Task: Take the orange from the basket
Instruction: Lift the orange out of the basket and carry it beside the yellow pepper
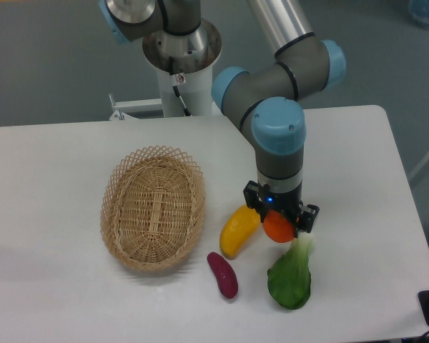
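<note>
Orange fruit, the orange (277, 228), sits gripped in the hand (279, 223), hanging above the bench (57, 157) well to the right of the basket (153, 208).

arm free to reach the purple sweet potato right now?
Probably not yet: the gripper is shut on the orange. The purple sweet potato itself lies uncovered on the table, apart from the yellow fruit and bok choy.
</note>
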Tool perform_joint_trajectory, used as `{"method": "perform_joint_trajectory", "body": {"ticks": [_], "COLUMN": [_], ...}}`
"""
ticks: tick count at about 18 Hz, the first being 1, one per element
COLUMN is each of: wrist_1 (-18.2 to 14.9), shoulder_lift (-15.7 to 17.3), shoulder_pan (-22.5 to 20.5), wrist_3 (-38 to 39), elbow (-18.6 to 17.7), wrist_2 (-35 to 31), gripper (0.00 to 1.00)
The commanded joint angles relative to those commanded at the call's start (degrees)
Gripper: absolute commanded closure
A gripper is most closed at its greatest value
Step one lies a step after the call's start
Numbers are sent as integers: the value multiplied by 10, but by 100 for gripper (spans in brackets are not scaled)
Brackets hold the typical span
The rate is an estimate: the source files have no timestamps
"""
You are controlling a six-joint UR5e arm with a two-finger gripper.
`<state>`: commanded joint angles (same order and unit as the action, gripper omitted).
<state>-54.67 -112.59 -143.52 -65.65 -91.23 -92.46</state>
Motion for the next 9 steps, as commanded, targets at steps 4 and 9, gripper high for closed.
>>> {"method": "perform_joint_trajectory", "body": {"ticks": [4,9], "wrist_1": [1,2], "shoulder_lift": [-1,-1], "shoulder_pan": [-7,-7], "wrist_3": [-9,-14], "elbow": [0,-4], "wrist_2": [-1,-1], "gripper": [63,62]}}
